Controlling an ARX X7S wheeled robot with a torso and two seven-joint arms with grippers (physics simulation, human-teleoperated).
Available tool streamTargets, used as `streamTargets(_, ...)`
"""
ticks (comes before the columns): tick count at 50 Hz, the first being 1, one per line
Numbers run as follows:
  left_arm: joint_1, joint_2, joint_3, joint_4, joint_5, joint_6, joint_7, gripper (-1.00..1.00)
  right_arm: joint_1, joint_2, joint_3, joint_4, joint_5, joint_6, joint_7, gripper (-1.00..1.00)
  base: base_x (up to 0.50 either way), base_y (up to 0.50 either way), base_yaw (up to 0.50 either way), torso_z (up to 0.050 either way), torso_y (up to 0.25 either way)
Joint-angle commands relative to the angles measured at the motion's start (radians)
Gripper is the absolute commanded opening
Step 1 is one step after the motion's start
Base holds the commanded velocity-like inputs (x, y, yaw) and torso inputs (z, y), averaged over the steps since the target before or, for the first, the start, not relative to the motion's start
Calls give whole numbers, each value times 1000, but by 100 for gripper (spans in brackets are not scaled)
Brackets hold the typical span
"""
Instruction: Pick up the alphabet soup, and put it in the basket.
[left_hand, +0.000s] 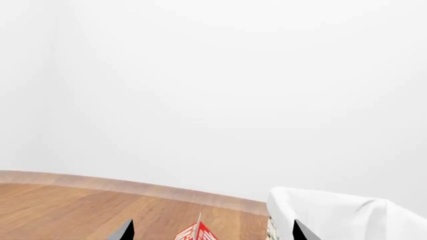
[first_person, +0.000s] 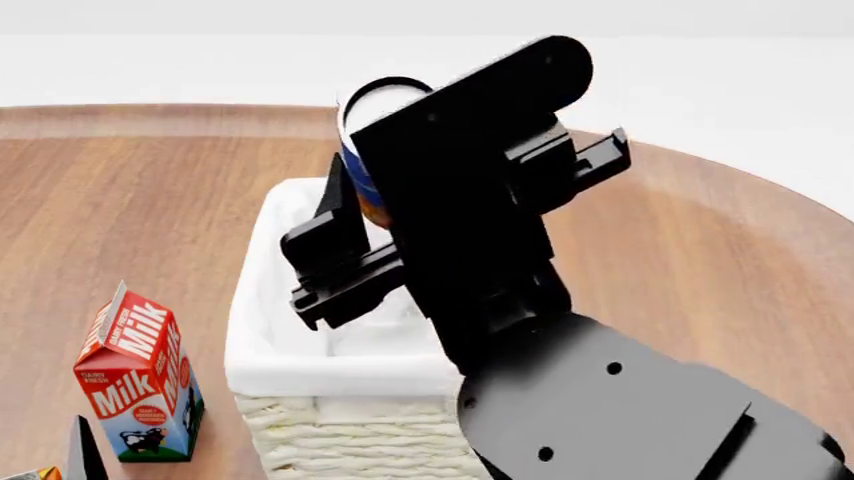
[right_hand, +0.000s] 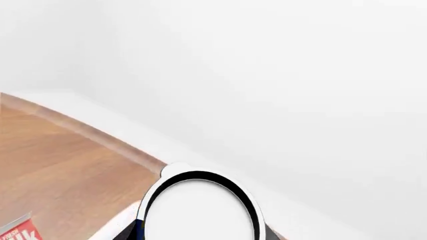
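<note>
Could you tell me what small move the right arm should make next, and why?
Probably lower the can a little: the right gripper holds it above the basket, over the open liner, not yet inside.

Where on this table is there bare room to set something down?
Bare wood shows right of the basket out to the table's rim, and on the far left between the milk carton and the back edge. The near-left corner by the carton is crowded. Above the basket, the right gripper holds the soup can.
</note>
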Motion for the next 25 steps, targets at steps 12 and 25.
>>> streamTargets(12, -2, -3, 5, -2, -2, 0, -2, 100, 182, -120, -77, 343, -68, 55, -72, -100, 0, 0, 0, 0, 1)
streamTargets(25, -2, -5, 5, 3, -4, 1, -6, 100, 240, -162, -58, 496, -50, 74, -102, -100, 0, 0, 0, 0, 1)
